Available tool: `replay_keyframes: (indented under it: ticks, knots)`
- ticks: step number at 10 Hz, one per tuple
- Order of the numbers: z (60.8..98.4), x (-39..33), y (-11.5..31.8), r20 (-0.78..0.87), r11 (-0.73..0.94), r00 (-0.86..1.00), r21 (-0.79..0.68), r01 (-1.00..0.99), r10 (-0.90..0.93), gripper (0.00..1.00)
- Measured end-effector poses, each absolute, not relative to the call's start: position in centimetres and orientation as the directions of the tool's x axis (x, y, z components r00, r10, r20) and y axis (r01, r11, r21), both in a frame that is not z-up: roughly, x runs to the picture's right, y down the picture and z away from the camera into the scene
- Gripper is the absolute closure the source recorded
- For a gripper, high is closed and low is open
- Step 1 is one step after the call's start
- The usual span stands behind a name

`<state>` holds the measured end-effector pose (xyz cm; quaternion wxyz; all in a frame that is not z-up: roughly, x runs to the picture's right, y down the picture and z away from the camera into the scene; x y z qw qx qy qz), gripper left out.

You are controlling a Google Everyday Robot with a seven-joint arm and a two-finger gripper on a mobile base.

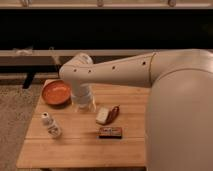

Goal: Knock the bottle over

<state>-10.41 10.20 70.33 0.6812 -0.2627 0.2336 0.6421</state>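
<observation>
The small white bottle (50, 125) stands upright on the wooden table (75, 150), near its left front part. It has a rounded white cap and dark label marks. My white arm (120, 72) reaches in from the right and ends in a rounded joint above the back of the table, to the right of and behind the bottle. My gripper hangs part open below that joint. Nothing touches the bottle.
An orange bowl (56, 92) sits at the table's back left. A clear plastic cup (83, 99) stands right of it, under the arm's joint. A white packet (102, 116) with a reddish item (115, 111) and a dark bar (110, 132) lie mid-table.
</observation>
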Motion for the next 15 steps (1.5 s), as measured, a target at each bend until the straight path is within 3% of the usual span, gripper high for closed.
replay_keyframes:
  ticks: [10, 15]
  knots:
    - [70.2, -10.8, 8.9, -0.644, 0.044, 0.067, -0.053, -0.998, 0.762, 0.35]
    - [68.7, -21.0, 5.7, -0.609, 0.152, 0.216, -0.155, -0.976, 0.763, 0.35]
